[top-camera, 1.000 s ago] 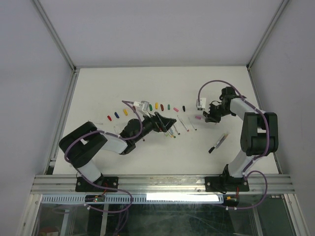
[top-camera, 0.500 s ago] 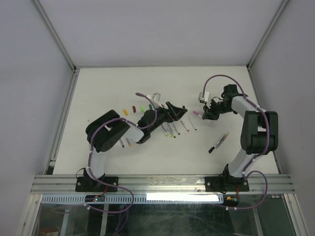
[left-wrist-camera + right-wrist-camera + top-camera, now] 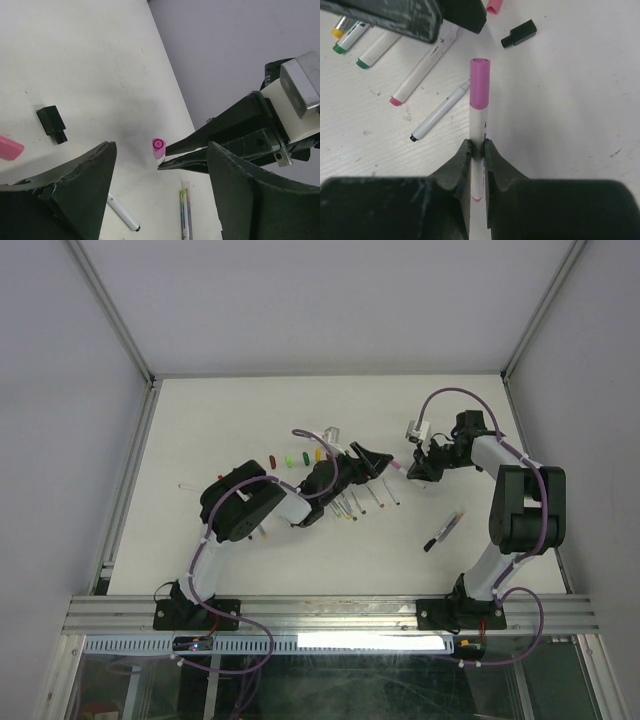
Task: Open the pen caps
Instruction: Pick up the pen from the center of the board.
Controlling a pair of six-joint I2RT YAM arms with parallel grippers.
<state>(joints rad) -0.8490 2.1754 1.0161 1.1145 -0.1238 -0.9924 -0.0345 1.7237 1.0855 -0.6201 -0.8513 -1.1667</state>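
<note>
White tabletop (image 3: 200,420) boxed in by pale grey walls, seen from above, with two black-and-white robot arms reaching in from the near edge. Several slim white uncapped pen barrels (image 3: 352,504) lie side by side near the middle, partly under the left arm. Two thin pens, one with a black end (image 3: 441,530), lie side by side, nearer and to the right. A row of small bullet-shaped plastic pen caps (image 3: 296,456) in red, green and yellow lies on the far side of the left arm. A square-ended black cap (image 3: 519,34) and a loose pink cap (image 3: 494,5) lie on the table left of the grippers. The right gripper (image 3: 478,146) is clamped tight on a slim white pen (image 3: 479,120) that points left toward the other arm. The pen's tip wears a smooth, rounded magenta cap (image 3: 480,82), fully seated, right of the table's centre and between the two grippers. The left gripper (image 3: 380,464) has its two broad black fingers (image 3: 75,185) spread apart, one on each side of the magenta cap, neither touching it. A second ago the left gripper hung farther left and nearer, over the pen barrels. It has since swung right and farther back to meet the pen, and its arm now covers the right end of the cap row. The right gripper has shifted slightly farther back with the same pen.
</note>
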